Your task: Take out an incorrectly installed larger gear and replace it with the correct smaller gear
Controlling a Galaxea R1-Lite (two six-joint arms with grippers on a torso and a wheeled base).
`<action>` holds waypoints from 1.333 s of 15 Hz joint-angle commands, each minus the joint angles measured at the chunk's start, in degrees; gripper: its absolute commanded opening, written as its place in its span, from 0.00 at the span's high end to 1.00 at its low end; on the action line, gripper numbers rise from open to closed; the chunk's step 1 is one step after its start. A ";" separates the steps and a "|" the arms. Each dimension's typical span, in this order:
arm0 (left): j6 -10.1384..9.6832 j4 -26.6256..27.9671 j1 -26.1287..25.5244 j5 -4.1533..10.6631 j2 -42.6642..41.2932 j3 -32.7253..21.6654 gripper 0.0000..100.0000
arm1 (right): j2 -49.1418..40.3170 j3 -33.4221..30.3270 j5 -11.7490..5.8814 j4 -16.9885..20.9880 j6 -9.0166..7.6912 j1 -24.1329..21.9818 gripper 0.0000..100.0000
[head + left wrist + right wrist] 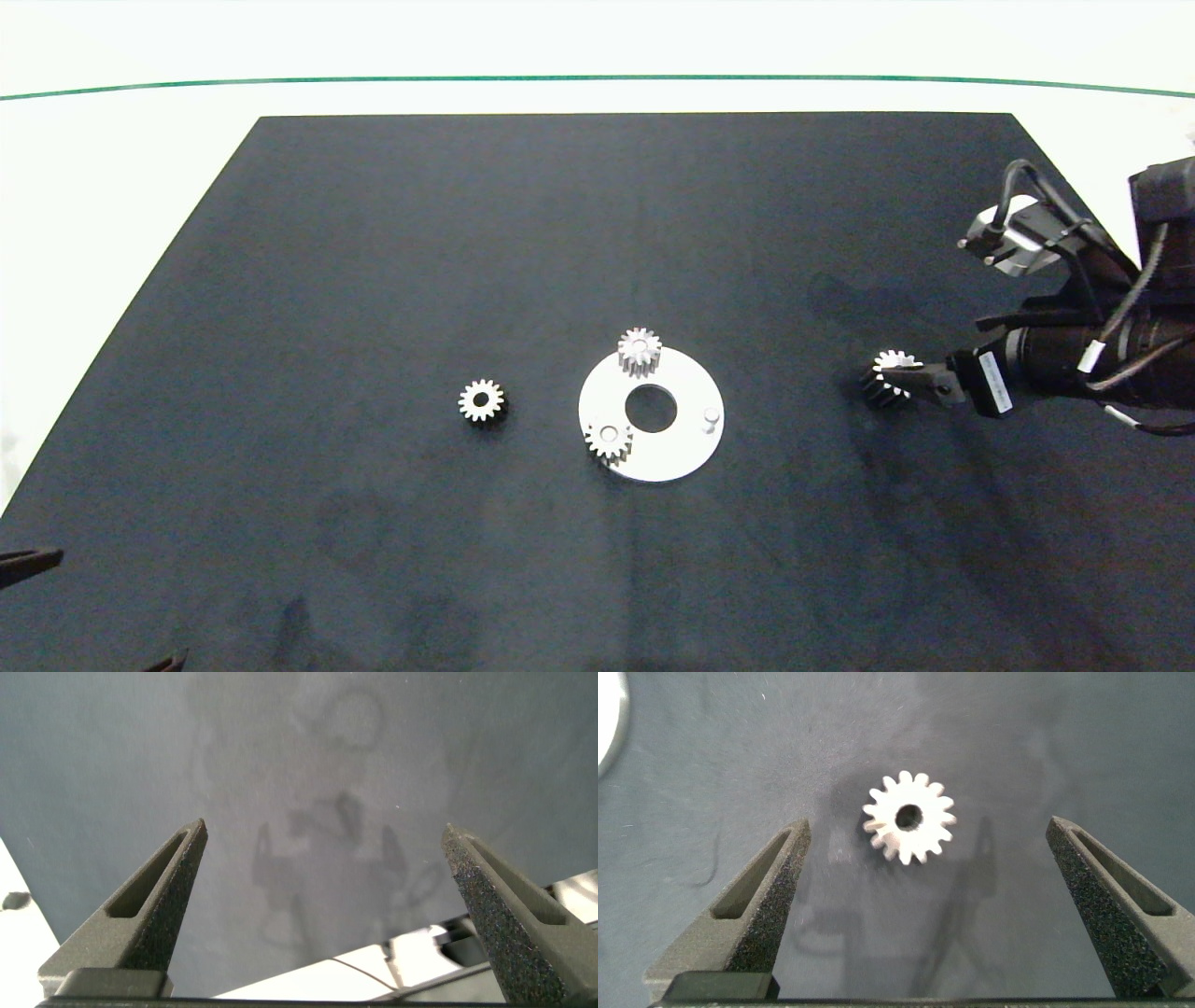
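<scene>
At the far left, low by the near-left corner of the dark mat [373, 233], we see the left gripper [322, 868] moving, its 2 fingers spread wide over bare mat and holding nothing.

Next, left of the round plate [677, 448], lies the smaller gear [482, 400], flat on the mat and apart from everything else. It looks thick, silver on top and dark on the sides, with an open centre bore.

The plate sits near the middle of the mat, a little toward the near edge. 2 small gears are seated on it: one [639, 351] at its far edge, one [609, 440] at its near-left edge. On the plate's right side a bare peg [711, 416] stands free, with no gear on it.

Further right, well apart from the plate and toward the mat's right edge, the larger gear [909, 817] lies flat on the mat, silver face up, dark sides showing. The right gripper [929, 873] is at it, fingers spread wide on either side and not touching it.

We judge the removal step to be at its end: the wrong gear is off the plate, set down and released. The next move falls to whichever arm goes for the smaller gear. It calls for a careful pinch across a thick toothed gear resting on its flat end, then lining the bore up over the bare peg and lowering it so the teeth do not jam.
</scene>
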 commanded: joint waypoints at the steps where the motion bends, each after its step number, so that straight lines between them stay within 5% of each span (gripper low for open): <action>1: 3.23 -4.20 -2.03 -0.07 5.63 -0.36 0.00 | -6.56 0.63 -0.18 0.02 0.18 -1.39 0.00; 4: 3.67 -8.16 -8.18 0.81 11.44 -1.86 0.00 | -10.78 1.16 -0.80 0.02 1.15 -1.48 0.00; 10: 4.54 -12.29 -12.14 1.69 24.97 -7.40 0.00 | -18.34 2.65 -1.94 1.69 1.24 -3.23 0.00; 13: 4.19 -17.30 -15.48 4.94 30.95 -7.84 0.00 | -20.36 2.65 -1.94 2.48 1.24 -3.23 0.00; 16: 3.93 -22.92 -15.39 6.00 36.57 -8.45 0.00 | -21.06 2.83 -1.94 2.48 1.33 -3.32 0.00; 20: 2.96 -22.92 -15.65 6.52 40.09 -12.49 0.00 | -21.77 2.83 -1.76 3.89 1.50 -3.32 0.00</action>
